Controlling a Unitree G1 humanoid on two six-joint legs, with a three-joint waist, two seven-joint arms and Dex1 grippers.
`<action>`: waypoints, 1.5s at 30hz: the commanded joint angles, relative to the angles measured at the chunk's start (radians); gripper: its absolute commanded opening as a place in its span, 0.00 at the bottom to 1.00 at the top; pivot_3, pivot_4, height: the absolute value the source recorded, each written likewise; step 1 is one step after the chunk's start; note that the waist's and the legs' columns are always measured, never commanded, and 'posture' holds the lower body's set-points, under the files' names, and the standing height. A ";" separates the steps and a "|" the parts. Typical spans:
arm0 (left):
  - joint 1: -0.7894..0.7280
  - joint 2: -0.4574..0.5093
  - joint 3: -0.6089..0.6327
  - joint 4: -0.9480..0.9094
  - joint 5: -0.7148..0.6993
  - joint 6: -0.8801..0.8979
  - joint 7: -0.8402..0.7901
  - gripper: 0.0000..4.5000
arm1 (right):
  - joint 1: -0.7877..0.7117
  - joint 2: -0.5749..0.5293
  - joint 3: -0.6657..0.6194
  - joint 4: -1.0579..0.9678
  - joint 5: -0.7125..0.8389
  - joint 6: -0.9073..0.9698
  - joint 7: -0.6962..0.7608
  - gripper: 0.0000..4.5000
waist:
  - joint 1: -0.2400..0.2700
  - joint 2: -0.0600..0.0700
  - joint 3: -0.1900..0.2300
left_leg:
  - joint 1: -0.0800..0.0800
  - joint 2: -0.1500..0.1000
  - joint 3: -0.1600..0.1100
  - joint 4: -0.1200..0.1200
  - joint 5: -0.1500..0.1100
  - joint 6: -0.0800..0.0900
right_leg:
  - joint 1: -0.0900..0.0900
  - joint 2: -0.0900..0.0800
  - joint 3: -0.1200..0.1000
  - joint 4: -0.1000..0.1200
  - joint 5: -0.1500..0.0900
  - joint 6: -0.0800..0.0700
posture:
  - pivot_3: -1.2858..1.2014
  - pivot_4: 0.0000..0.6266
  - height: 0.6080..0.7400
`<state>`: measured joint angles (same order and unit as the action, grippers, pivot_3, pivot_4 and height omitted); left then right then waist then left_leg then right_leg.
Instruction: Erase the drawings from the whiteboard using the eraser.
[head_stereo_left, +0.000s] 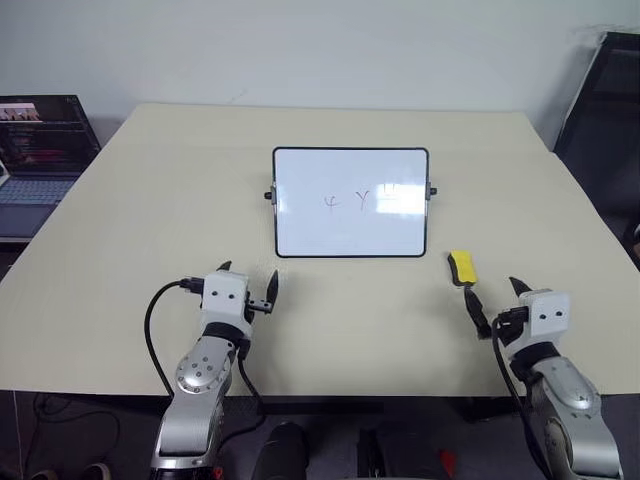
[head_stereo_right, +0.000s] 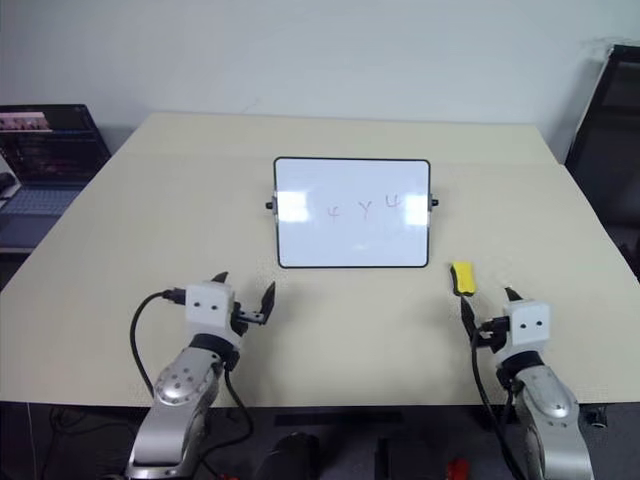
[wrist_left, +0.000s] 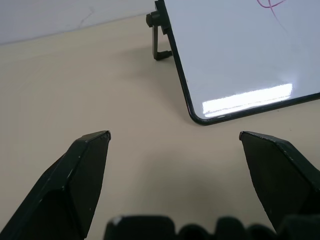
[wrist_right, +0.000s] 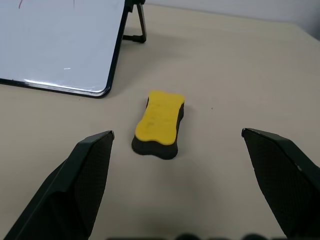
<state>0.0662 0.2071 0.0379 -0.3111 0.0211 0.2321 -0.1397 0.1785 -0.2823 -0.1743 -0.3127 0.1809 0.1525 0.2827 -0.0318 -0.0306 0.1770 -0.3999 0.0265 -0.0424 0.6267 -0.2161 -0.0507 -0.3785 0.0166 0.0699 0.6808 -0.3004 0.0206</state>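
The whiteboard (head_stereo_left: 350, 203) stands propped at the middle of the table (head_stereo_left: 120, 230), and all three drawings (head_stereo_left: 361, 199) sit untouched on its face, so nothing is wiped yet. This is the opening step, by the look of it: fetching the eraser. The eraser (head_stereo_left: 462, 267) lies flat on the table, yellow side up, just off the whiteboard's near right corner and apart from its frame. The right gripper (head_stereo_left: 495, 303) hovers on the near side of the eraser, jaws spread wide and empty, lined up with it but not touching. On the other side, the left gripper (head_stereo_left: 248, 282) waits near the whiteboard's near left corner, also wide open and holding nothing.

Next, I'd say the right arm needs to ease forward and down until the fingers straddle the eraser's long sides, then close and lift. The block is low and flat, so the fingertips must get down close to the tabletop to catch it.
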 joint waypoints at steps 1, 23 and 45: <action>-0.019 0.008 -0.003 0.004 0.013 -0.013 0.001 1.00 | -0.020 0.002 -0.009 -0.028 0.026 0.032 -0.002 0.99 | 0.001 0.000 0.000 | 0.000 0.000 0.000 0.000 0.000 0.000 | 0.000 0.000 0.000 0.000 0.000 0.000 | 0.52 0.24 1.00; -0.214 0.300 -0.007 0.118 -0.213 -0.177 -0.536 1.00 | -0.100 0.089 0.045 -0.359 -0.010 0.309 -0.205 0.99 | 0.004 0.001 0.000 | -0.001 0.000 0.000 -0.001 0.000 0.000 | -0.001 0.000 -0.001 0.000 -0.001 -0.001 | 0.52 0.24 1.00; -0.507 0.365 -0.186 0.209 -0.326 -0.053 -0.964 1.00 | -0.330 0.052 -0.053 -0.142 0.088 0.643 -0.209 0.99 | -0.010 0.002 0.001 | -0.002 0.000 0.001 -0.002 0.000 0.000 | -0.002 0.001 0.000 0.000 -0.001 -0.001 | 0.52 0.24 1.00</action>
<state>-0.4241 0.5733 -0.1483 -0.0883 -0.2927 0.1879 -1.0909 -0.1289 -0.2229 -0.2078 -0.4536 0.2663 0.8079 0.0775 -0.0415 -0.0288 0.1782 -0.4016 0.0261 -0.0413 0.6251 -0.2164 -0.0503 -0.3808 0.0178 0.0700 0.6807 -0.3010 0.0197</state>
